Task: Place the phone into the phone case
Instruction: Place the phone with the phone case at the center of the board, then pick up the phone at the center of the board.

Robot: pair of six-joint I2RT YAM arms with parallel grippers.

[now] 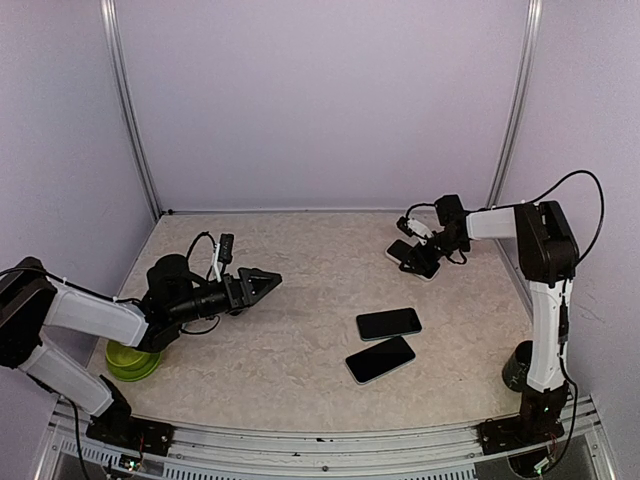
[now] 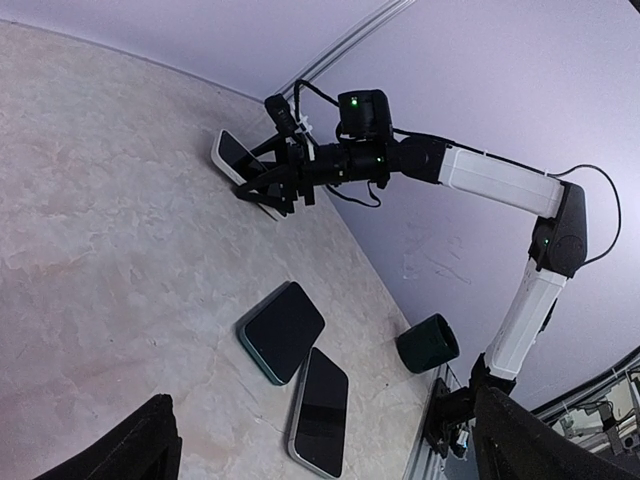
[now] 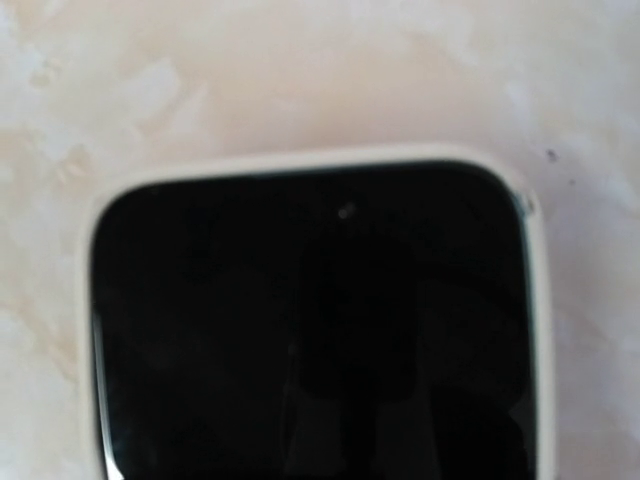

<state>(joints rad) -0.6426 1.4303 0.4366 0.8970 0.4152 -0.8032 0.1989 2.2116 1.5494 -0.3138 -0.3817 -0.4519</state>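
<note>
A: Where is our phone?
B: We see two lying flat, screens up, just beside each other in the middle of the table (image 1: pixel 300 350): the blue-green phone (image 2: pixel 282 331) and the silver phone (image 2: pixel 320 410). We can't tell which one we want.
A: And the case?
B: We think it's the white-rimmed case (image 3: pixel 310 320) at the far right. Our right gripper (image 2: pixel 270 195) is right on top of it. Its jaws look partly apart, but we can't tell if they hold the case. We can't tell if the case is empty either, because its middle is all black.
A: And our left gripper (image 1: pixel 270 281)?
B: It hangs above the table with its jaws wide apart, holding nothing.
A: How should we pick up a phone?
B: It's probably hard, flat and not heavy. The glass is smooth, so it may slip, and it could crack. We'd pinch the two long sides, near the middle. The case rim looks soft and may bend.
A: Any pots?
B: A green bowl (image 1: pixel 133 362) sits at the near left, partly hidden. A dark cup (image 2: pixel 428 343) stands at the near right. We can't tell what is in them.
</note>
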